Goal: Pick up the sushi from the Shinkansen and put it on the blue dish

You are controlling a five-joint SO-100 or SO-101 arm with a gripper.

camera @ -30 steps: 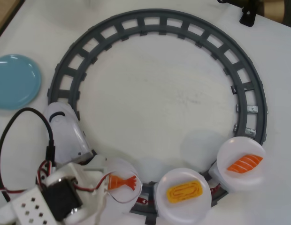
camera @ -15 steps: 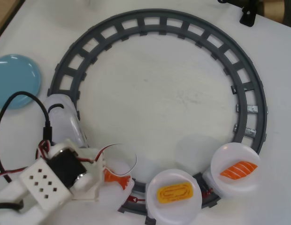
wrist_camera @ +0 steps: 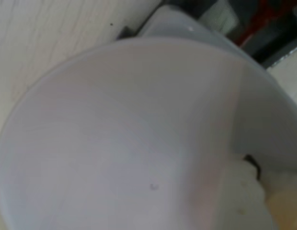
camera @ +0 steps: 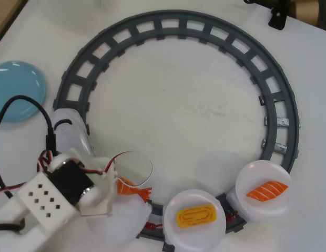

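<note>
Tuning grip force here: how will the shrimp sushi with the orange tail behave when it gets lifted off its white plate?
The orange-and-white shrimp sushi looks like moulded plastic, so probably stiff and light. Its smooth surface may slip. The round white plate under it sits on a train car and might shift if nudged.

Light-blue dish (camera: 18,90), grey track (camera: 281,105), orange-and-white striped sushi (camera: 132,190), yellow egg piece (camera: 194,215), white Shinkansen (camera: 73,134)

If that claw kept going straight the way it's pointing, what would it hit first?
Most likely the sushi. In the overhead view the gripper points right, with the shrimp's tail showing just past its tip, over a white plate. The wrist view shows mostly that plate up close, so height is hard to judge.
</note>
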